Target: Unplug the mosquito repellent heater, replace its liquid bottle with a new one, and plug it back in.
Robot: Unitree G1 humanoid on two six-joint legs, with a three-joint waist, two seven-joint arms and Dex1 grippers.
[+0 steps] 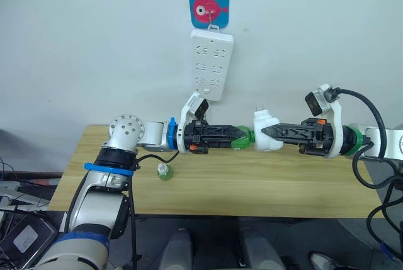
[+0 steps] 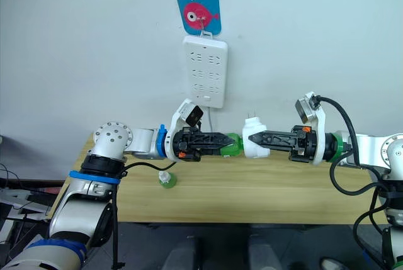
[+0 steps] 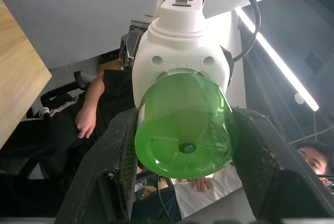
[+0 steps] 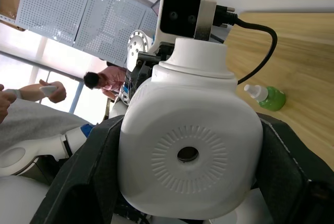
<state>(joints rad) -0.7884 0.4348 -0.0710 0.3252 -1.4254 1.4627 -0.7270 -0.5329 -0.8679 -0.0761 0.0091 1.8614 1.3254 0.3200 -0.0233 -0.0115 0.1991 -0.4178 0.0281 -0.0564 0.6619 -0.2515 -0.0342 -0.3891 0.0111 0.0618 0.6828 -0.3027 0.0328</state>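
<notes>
Midair at frame centre, the right gripper clamps the heater while the left gripper grips its green bottle; twisting off-axis could jam the thread or spill liquid.

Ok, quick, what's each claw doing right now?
Left claw: closed on the green bottle, still joined to the heater.
Right claw: closed on the mosquito repellent heater, unplugged and held over the table.

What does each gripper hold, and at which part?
Right gripper clamps the white heater by its body; left gripper clamps the green bottle at its base.
</notes>
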